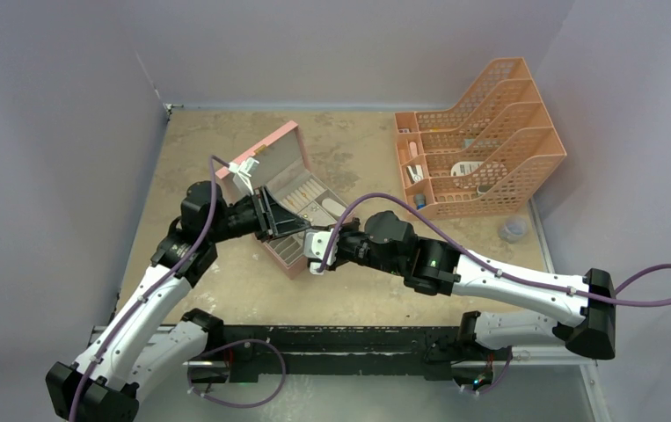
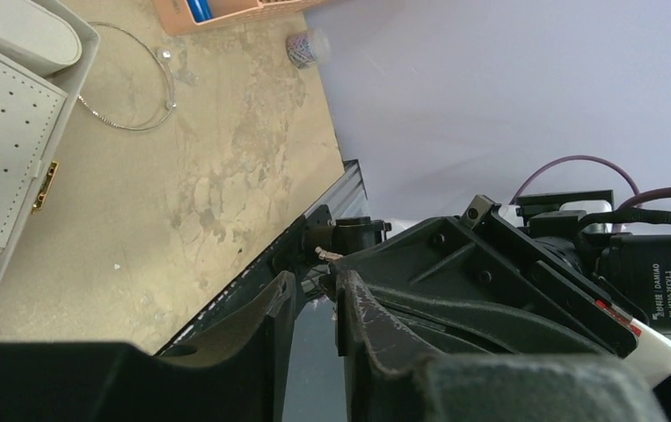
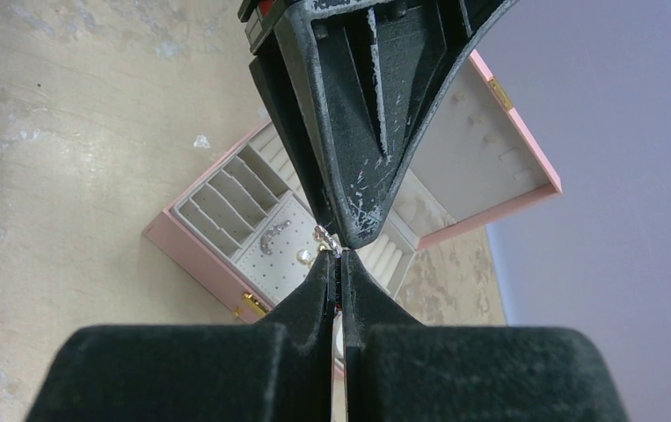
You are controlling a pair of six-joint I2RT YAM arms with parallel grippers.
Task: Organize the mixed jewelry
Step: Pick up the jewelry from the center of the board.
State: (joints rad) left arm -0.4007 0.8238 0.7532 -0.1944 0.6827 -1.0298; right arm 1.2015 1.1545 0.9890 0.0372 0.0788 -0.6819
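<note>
Over the tan table (image 3: 68, 176) and open pink box (image 3: 195, 259), a tiny silvery piece (image 3: 322, 235) was pinched by the pressed-together right gripper (image 3: 337, 264). Directly opposite, tip to tip, the left gripper (image 3: 349, 227) was held slightly parted; its grip could not be judged.

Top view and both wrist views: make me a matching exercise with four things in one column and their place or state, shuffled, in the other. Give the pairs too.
Things:
1. wire hoop
2. pink box
3. orange rack
4. right gripper

Place or state:
A. at the far right of the table
B. shut on a tiny silvery piece
C. lid open, compartments showing
D. lying flat on the table, beside the box

Pairs: 1-D, 2-C, 3-A, 4-B
</note>
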